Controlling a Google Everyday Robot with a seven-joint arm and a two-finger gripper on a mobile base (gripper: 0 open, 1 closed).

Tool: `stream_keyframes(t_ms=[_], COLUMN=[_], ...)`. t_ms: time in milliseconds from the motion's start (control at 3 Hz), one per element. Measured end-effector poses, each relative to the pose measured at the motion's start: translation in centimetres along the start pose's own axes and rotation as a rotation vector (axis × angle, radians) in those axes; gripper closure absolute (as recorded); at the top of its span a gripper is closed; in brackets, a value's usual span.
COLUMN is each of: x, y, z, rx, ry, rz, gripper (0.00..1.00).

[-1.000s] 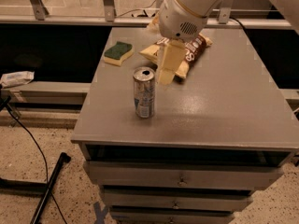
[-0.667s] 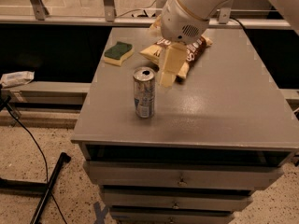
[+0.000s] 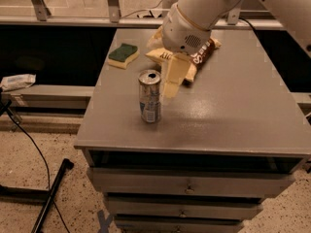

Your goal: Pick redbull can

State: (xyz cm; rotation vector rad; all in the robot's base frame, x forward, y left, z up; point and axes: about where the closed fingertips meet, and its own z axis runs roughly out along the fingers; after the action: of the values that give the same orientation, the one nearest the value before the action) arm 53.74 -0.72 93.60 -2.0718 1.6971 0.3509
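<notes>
In the camera view, the redbull can [image 3: 150, 96] is seen upright on the grey table [image 3: 233, 110], toward its front left. The gripper [image 3: 171, 87] is held just beside the can at two o'clock, not touching it. Whether the gripper is spread or closed cannot be told.

Green-yellow sponge [image 3: 122, 55] at grey table [image 3: 233, 110] back-left; chip bag [image 3: 206, 51] mid-back; drawers [image 3: 189, 182] below; cable [image 3: 30, 144] on floor.
</notes>
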Motion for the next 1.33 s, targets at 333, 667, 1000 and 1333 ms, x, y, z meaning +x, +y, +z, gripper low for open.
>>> stream_keyframes(t_ms=[333,667,1000,1333], x=[-0.5,-0.4,-0.4,-0.7], y=[0.5,0.7,0.8,0.6], z=[2.0,3.1,3.7,2.2], rx=[-0.056,-0.085,-0.101,-0.089], ry=[-0.008,-0.006,-0.003,-0.036], rz=[-0.015,-0.016,-0.021,-0.037], gripper=[0.00,0.12,0.35,0.66])
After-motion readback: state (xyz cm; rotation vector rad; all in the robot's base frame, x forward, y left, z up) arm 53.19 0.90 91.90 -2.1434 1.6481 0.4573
